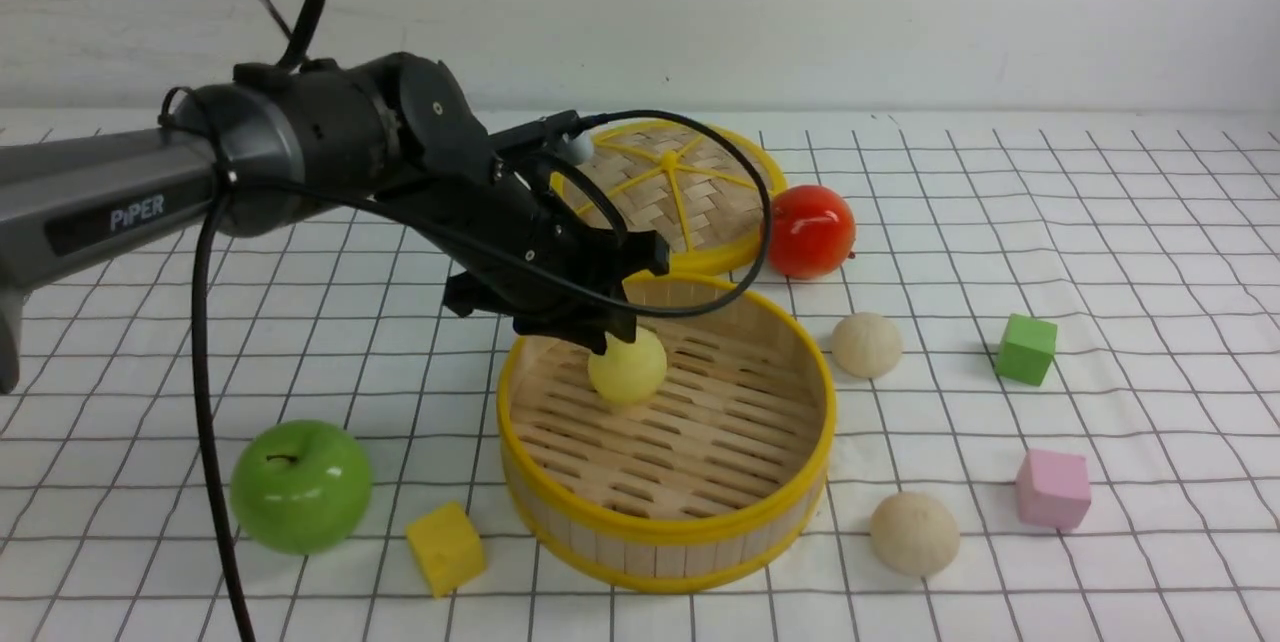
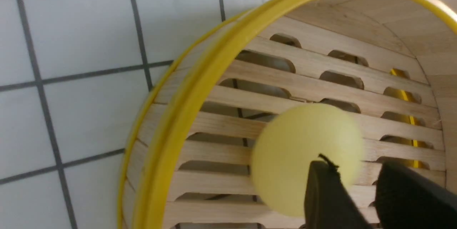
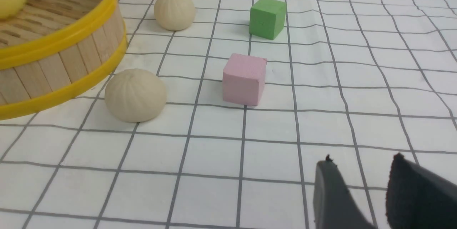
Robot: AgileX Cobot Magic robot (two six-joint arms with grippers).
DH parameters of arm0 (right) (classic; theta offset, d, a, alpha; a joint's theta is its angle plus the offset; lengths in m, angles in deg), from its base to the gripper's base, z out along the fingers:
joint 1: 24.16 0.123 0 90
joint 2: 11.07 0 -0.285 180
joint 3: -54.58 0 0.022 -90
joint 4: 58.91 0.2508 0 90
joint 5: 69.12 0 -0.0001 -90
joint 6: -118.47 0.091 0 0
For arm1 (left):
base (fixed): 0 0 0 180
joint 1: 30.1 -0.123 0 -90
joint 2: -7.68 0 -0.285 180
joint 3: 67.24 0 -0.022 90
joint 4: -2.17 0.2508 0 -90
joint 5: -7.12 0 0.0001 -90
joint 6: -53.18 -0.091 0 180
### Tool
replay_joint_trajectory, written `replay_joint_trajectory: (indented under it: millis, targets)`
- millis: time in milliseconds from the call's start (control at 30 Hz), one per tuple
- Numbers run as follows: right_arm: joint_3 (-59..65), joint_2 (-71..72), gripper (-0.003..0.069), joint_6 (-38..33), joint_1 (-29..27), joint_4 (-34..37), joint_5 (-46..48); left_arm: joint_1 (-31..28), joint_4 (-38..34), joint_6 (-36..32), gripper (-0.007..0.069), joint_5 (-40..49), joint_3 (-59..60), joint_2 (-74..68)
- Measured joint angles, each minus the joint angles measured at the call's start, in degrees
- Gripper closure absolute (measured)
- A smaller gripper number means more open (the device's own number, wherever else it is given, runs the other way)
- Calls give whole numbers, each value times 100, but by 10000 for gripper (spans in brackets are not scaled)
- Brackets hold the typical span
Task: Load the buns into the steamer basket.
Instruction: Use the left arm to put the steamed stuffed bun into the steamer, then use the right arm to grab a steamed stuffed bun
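The steamer basket is seen standing upright on the gridded tabletop, and everything else is placed from it. The left tool is held over the basket's back left rim, pointing down into it. Its fingers are seen parted in the left wrist view, and nothing is gripped between them. The pale yellow bun is found inside the basket, just below that tool, over the back left part of the slatted floor. It is blurred in the left wrist view, and whether it rests on the slats cannot be told.

Two cream-beige buns are left outside the basket on the tabletop. One cream-beige bun lies just beside the basket's right back wall. The other cream-beige bun lies close to the basket's right front wall. Neither is touched by a tool.

The right tool is shown only in its own wrist view, well to the right of the basket and low over the cloth. Its fingers are seen apart, with nothing between them.

A flat woven lid is laid behind the basket, and a red pomegranate sits behind the basket to the right. A green apple and a yellow cube are set to the basket's left front. A green cube and a pink cube are placed farther right of the basket than the two buns.
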Motion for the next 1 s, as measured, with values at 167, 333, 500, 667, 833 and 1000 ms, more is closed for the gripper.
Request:
replay_joint_trajectory:
  millis: [167, 333, 500, 667, 833, 1000]
  targets:
    - [0, 0, 419, 0, 0, 0, 0, 0, 177, 34, 210, 358, -122, 463]
    - [0, 0, 419, 0, 0, 0, 0, -8, 675, 52, 170, 1543, -548, 1347]
    - [0, 0, 419, 0, 0, 0, 0, -8, 1078, 376, 254, 2862, -621, 2613]
    - [0, 0, 419, 0, 0, 0, 0, -8, 1220, 467, 437, 3053, -413, 4134]
    - [0, 0, 419, 0, 0, 0, 0, -8, 1235, 486, 592, 2967, 451, 5910]
    - [0, 0, 419, 0, 0, 0, 0, -8, 1254, 486, 638, 1892, 2475, 7818]
